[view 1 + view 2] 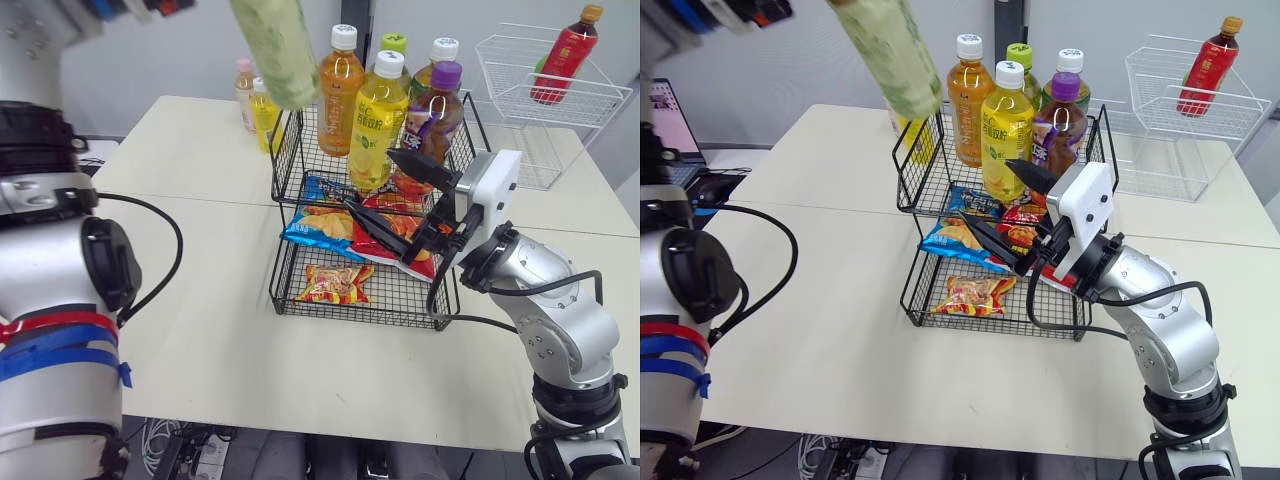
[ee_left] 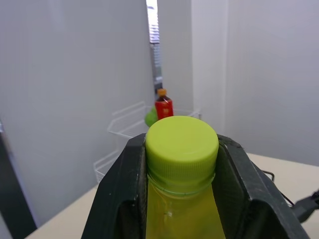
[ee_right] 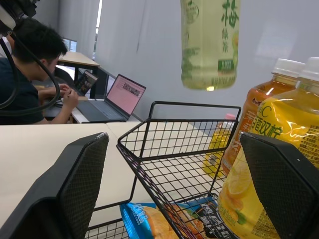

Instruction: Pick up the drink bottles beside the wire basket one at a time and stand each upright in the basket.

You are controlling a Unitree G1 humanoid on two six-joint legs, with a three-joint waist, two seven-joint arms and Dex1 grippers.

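A black two-tier wire basket (image 1: 283,152) stands mid-table. Its upper tier holds several upright bottles, among them an orange tea bottle (image 1: 341,92) and a yellow drink bottle (image 1: 378,122). My left gripper (image 2: 182,149) is shut on the neck of a pale green bottle (image 1: 275,50) just under its green cap. That bottle hangs high over the basket's rear left corner. A pink-capped bottle (image 1: 244,95) and a small yellow bottle (image 1: 264,115) stand on the table beside the basket's rear left. My right gripper (image 1: 370,180) is open at the basket's front right, holding nothing.
Snack bags (image 1: 335,283) lie in the basket's lower tier. A white wire rack (image 1: 555,100) with a red bottle (image 1: 563,55) stands at the back right. A person (image 3: 30,74) sits at a laptop beyond the table's left side.
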